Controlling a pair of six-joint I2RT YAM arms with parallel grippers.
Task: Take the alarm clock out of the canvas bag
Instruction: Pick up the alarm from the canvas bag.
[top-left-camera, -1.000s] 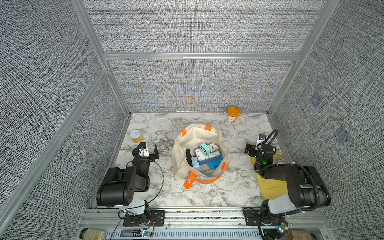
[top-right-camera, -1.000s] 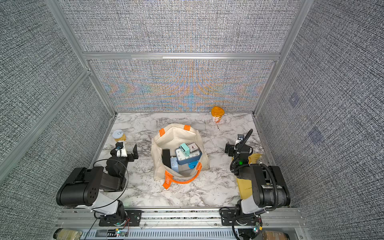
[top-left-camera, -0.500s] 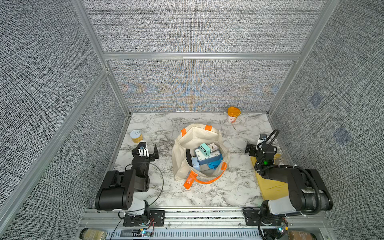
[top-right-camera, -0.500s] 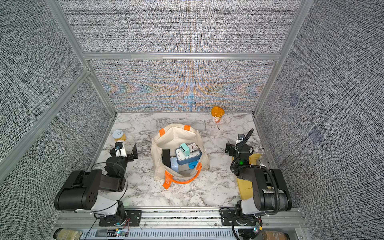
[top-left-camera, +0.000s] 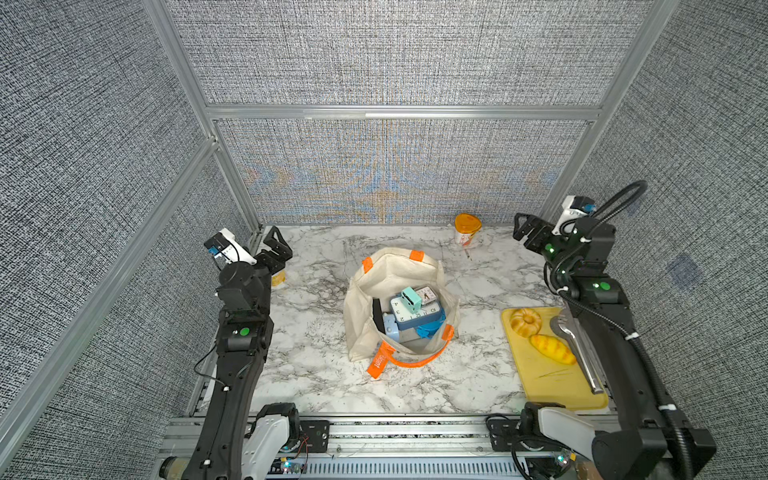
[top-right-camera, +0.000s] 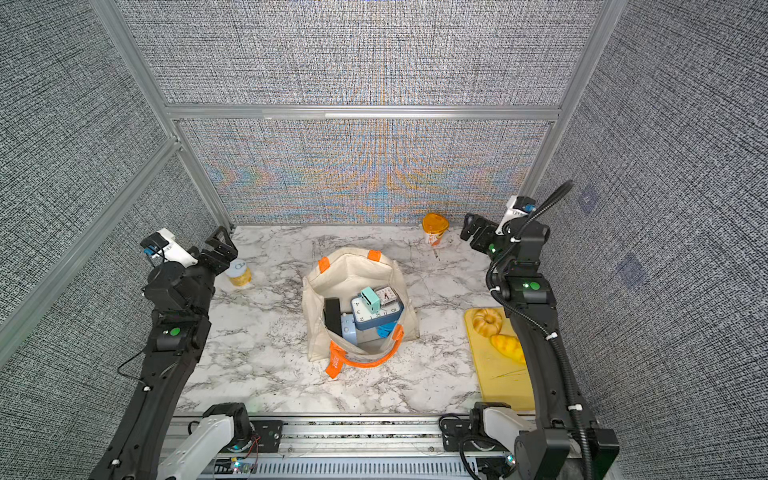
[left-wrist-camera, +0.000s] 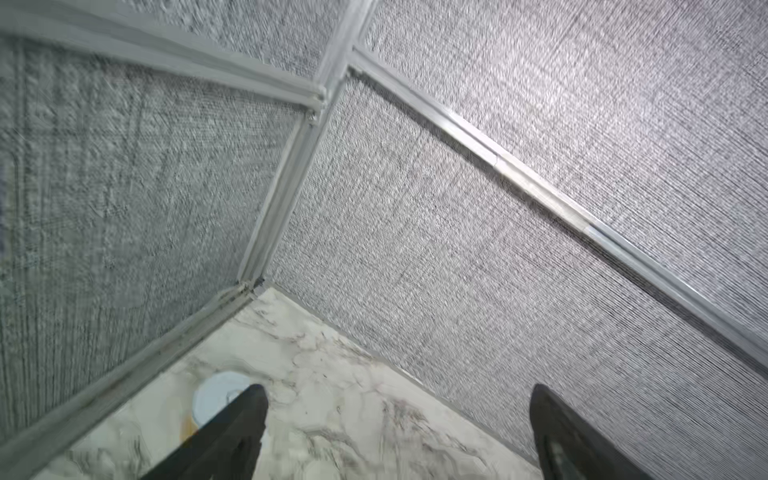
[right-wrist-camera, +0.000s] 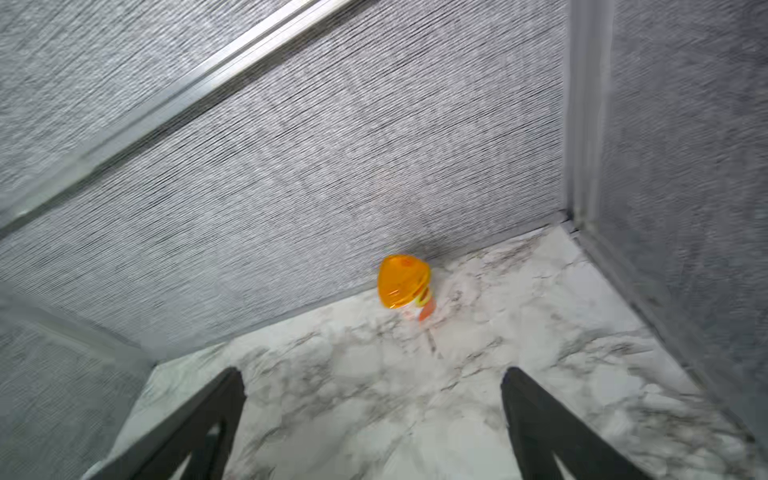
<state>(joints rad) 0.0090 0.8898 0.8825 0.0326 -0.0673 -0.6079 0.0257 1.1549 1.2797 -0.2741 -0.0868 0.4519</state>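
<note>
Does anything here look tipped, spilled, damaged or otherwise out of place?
Nothing is spilled or visibly damaged. The only untidy spot is the canvas bag in mid-table: it sags open, one orange handle lies flopped out on the table, and the clocks inside are heaped askew, a mint clock resting tilted on the blue clock.

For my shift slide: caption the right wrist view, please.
Open right gripper above the marble table, facing an orange-lidded cup by the back wall.
</note>
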